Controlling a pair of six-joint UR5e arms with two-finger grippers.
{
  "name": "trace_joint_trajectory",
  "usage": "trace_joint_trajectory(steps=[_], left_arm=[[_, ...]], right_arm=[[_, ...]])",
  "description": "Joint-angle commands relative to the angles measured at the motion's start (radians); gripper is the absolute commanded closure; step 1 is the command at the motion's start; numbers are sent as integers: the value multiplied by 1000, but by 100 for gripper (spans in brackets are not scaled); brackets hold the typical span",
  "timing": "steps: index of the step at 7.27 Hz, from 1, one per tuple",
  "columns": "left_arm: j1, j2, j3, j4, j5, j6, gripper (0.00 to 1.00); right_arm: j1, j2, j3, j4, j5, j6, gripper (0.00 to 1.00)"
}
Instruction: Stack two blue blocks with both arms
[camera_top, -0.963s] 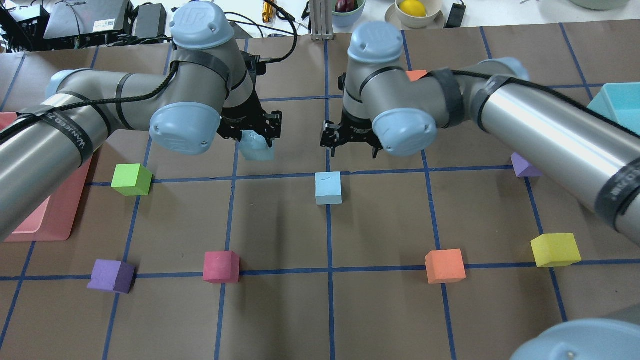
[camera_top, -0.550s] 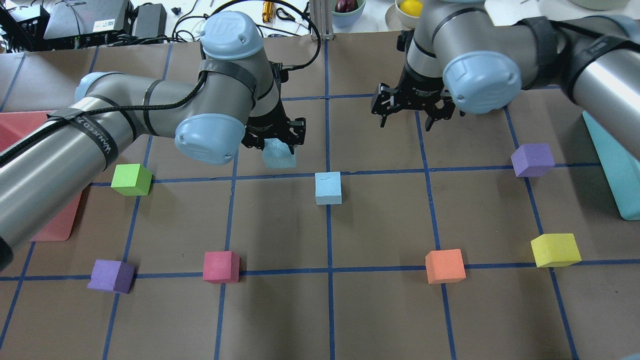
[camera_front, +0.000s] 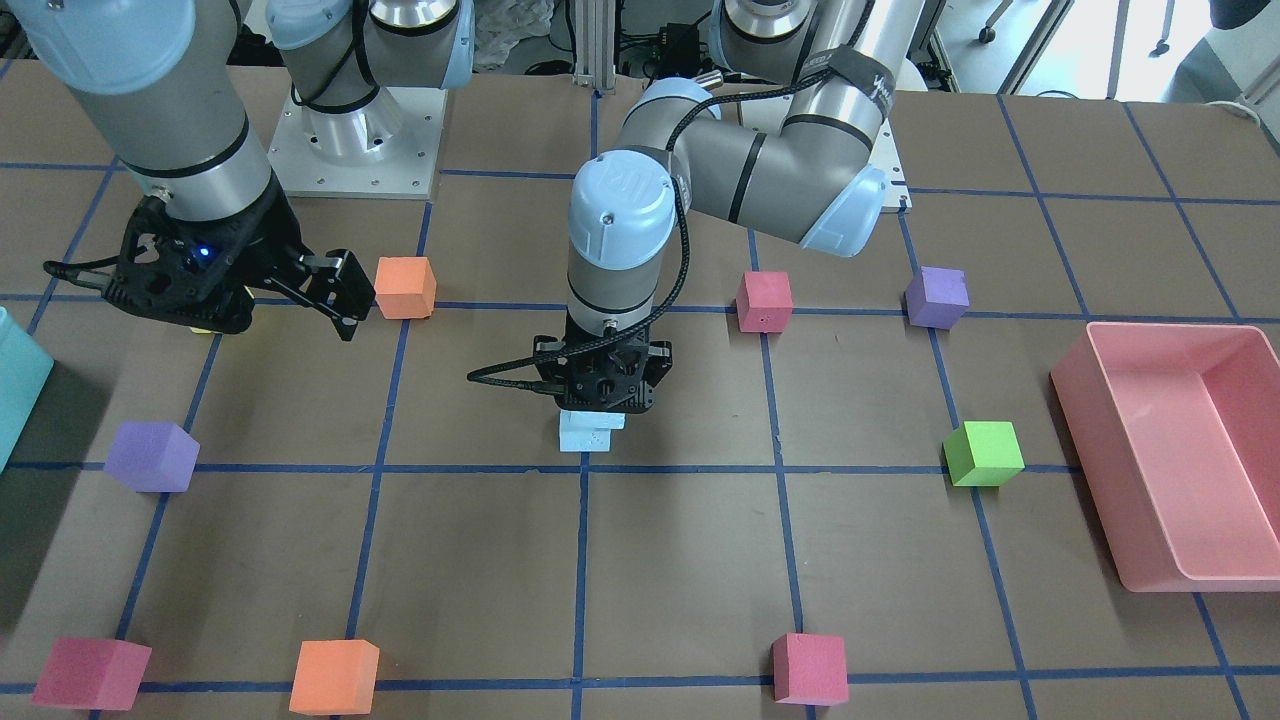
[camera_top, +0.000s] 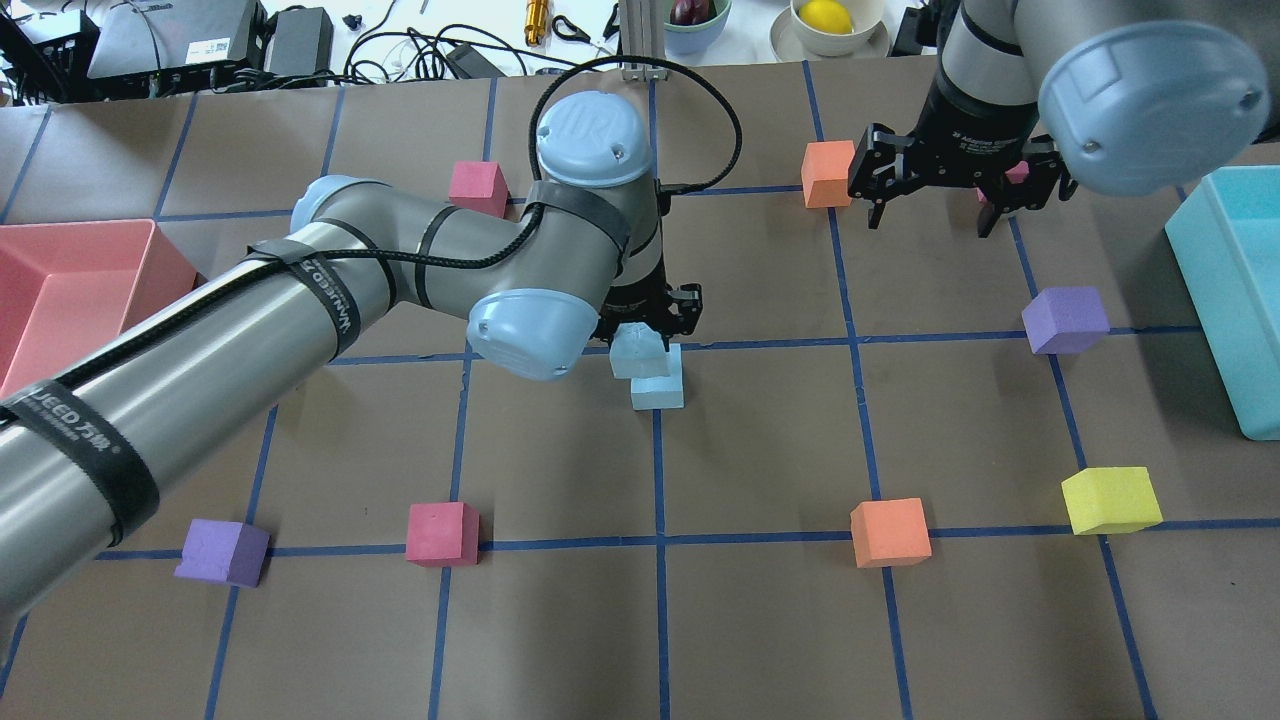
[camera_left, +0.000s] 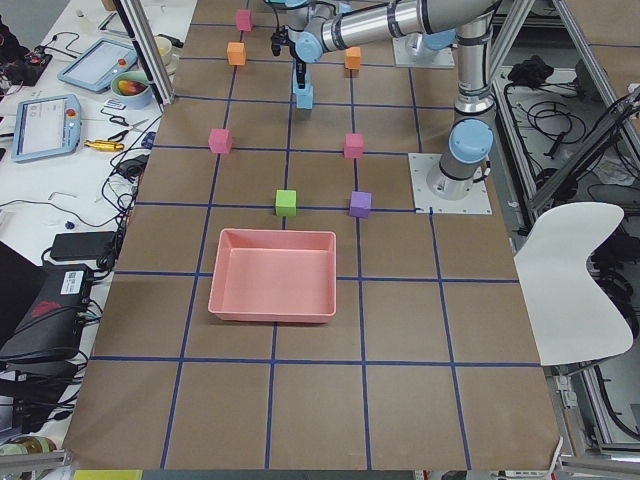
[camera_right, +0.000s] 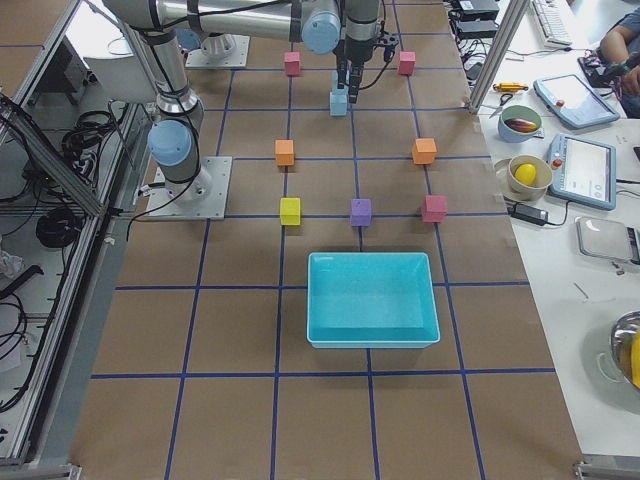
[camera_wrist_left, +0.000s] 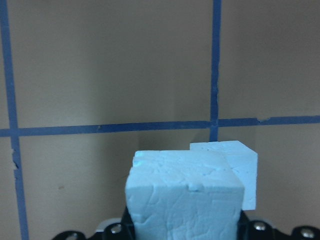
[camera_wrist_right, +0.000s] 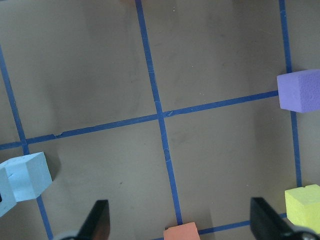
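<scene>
My left gripper (camera_top: 648, 318) is shut on a pale blue block (camera_top: 637, 352) and holds it over the second blue block (camera_top: 660, 392), which sits on the table's centre line. The held block is offset toward the robot's left of the lower one. I cannot tell whether they touch. In the left wrist view the held block (camera_wrist_left: 182, 195) fills the foreground, with the other block (camera_wrist_left: 242, 170) behind it to the right. The front view shows both the held block (camera_front: 602, 419) and the lower one (camera_front: 583, 441). My right gripper (camera_top: 935, 205) is open and empty, far off at the back right, next to an orange cube (camera_top: 827, 172).
A pink tray (camera_top: 60, 290) stands at the left and a teal bin (camera_top: 1235, 300) at the right. Scattered cubes: purple (camera_top: 1065, 320), yellow (camera_top: 1110, 500), orange (camera_top: 890, 532), pink (camera_top: 442, 533), purple (camera_top: 222, 552), pink, orange, pink, green (camera_front: 985, 453).
My left gripper has carried the blue block to the right, from beside the centre line to over the second blue block. My right arm has drawn back to the far right, still open.
</scene>
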Motion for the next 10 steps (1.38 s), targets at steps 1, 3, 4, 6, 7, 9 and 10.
trace_joint_trajectory(steps=[1,3,4,6,7,9,10], left_arm=[[-22,-29,0,59,-4,-35,100],[-23,-35,-5,52,1,-30,100],[-22,-32,-3,50,7,-27,100],[-22,-22,0,46,8,-27,100],[-22,-22,-3,44,8,-30,100],[-22,-18,-8,34,13,-30,100],[-22,-16,-9,15,15,-30,100]], right_arm=[[4,-44,1,35,4,-13,0],[2,-39,-5,136,18,-55,0],[4,-41,-11,132,21,-48,0],[-4,-48,-13,123,24,-65,0],[-2,-50,-13,123,26,-67,0],[-4,-48,-8,121,31,-96,0],[-4,-48,-8,121,20,-96,0]])
